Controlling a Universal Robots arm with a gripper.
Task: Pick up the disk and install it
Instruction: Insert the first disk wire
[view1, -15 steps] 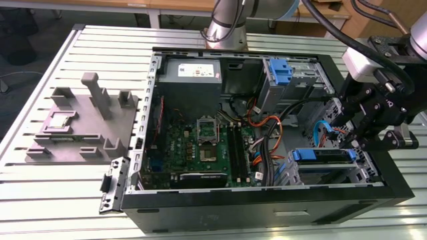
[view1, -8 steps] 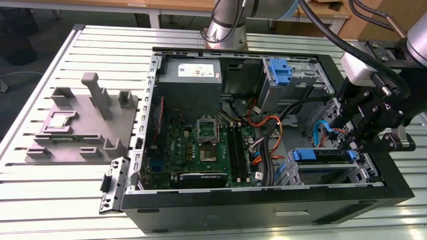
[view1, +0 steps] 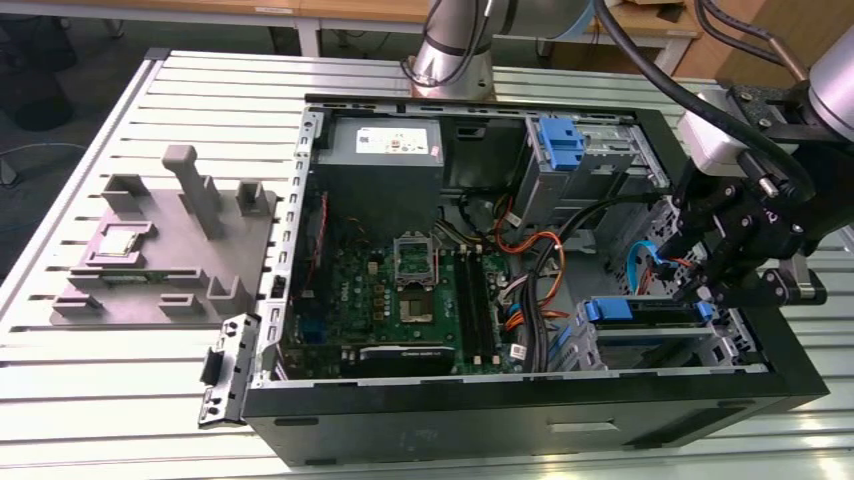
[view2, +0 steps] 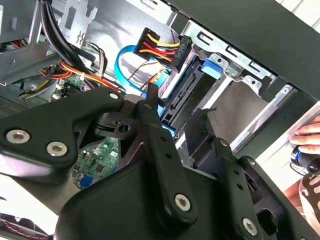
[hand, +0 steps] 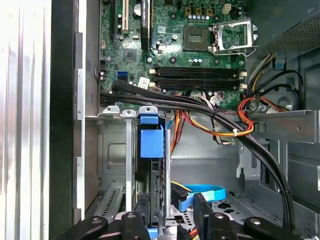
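Open computer case (view1: 534, 412) on a slatted surface (view1: 94, 400). The disk (view1: 638, 312) — blue-bracketed, standing on edge — sits in the drive cage at the lower right of the exterior view. The end effector (view1: 705, 292) hovers at its end; in the first wrist view its fingers (hand: 202, 215) are partly open, straddling the disk (hand: 151, 145).

The desk (view1: 94, 400) is ribbed bare metal with a dull silver finish. The case (view1: 534, 420) has a matt black outer shell, and its inner walls are unpainted grey sheet metal. The disk (hand: 151, 144) carries a smooth, bright blue plastic bracket. The hand (view2: 176, 107) is matt black and faintly textured, with bright metal screws. The cables (hand: 227, 120) have glossy black sheathing. The fixture (view1: 160, 250) on the desk is matt grey plastic.
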